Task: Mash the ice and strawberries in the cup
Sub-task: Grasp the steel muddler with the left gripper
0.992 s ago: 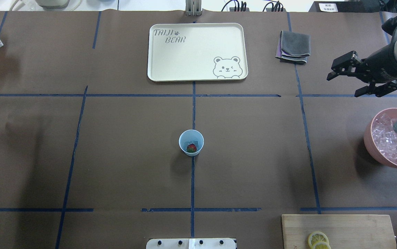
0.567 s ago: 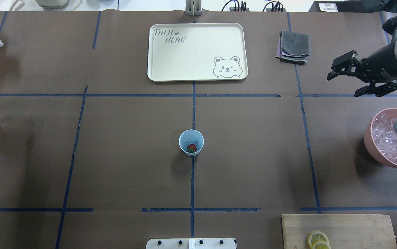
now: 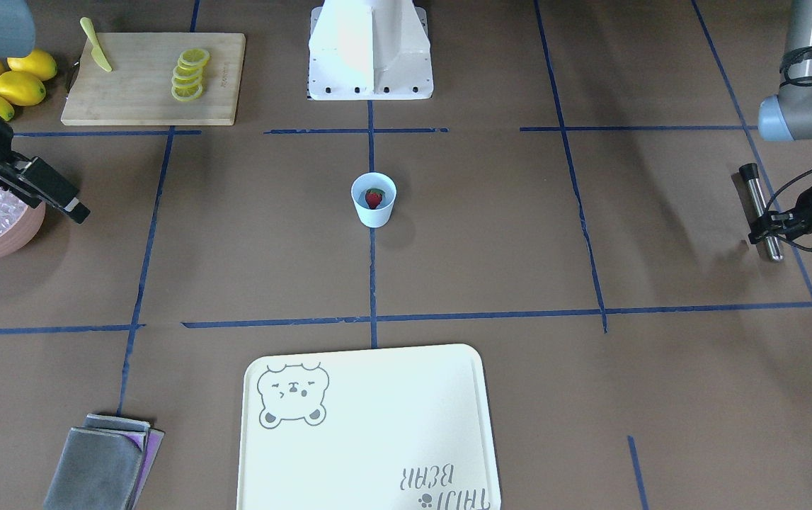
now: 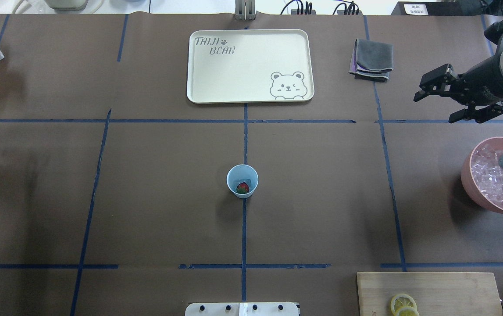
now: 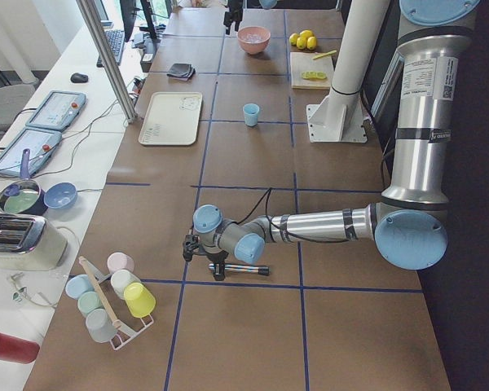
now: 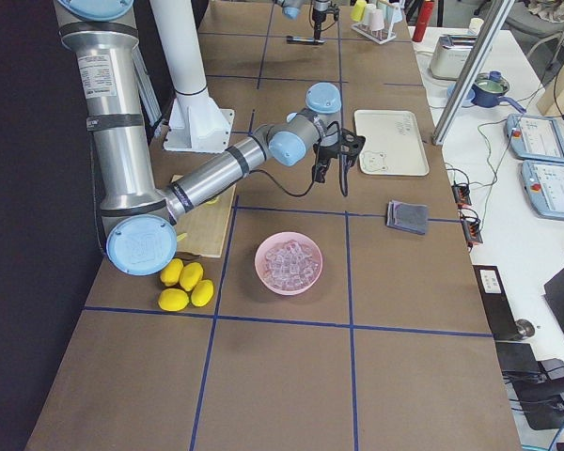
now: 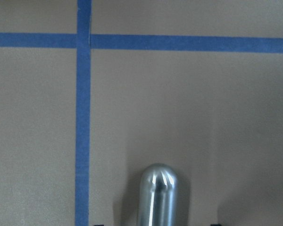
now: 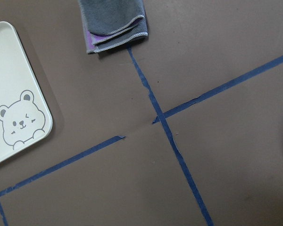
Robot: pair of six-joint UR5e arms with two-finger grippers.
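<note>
Muddler (image 3: pixel 759 210) is about to be clamped in my left gripper (image 3: pixel 767 228), lying flat. Next I carry it to the cup (image 3: pixel 374 199) at 9 o'clock.

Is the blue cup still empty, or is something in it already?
Not empty. The cup stands upright with a strawberry at its bottom. A pale, glassy piece beside it may be ice, but that is too small to tell.

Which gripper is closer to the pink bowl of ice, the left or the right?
The right. The right gripper hangs open just beyond the pink bowl, toward the grey cloth. The left gripper is at the opposite end of the table, around a metal rod.
</note>
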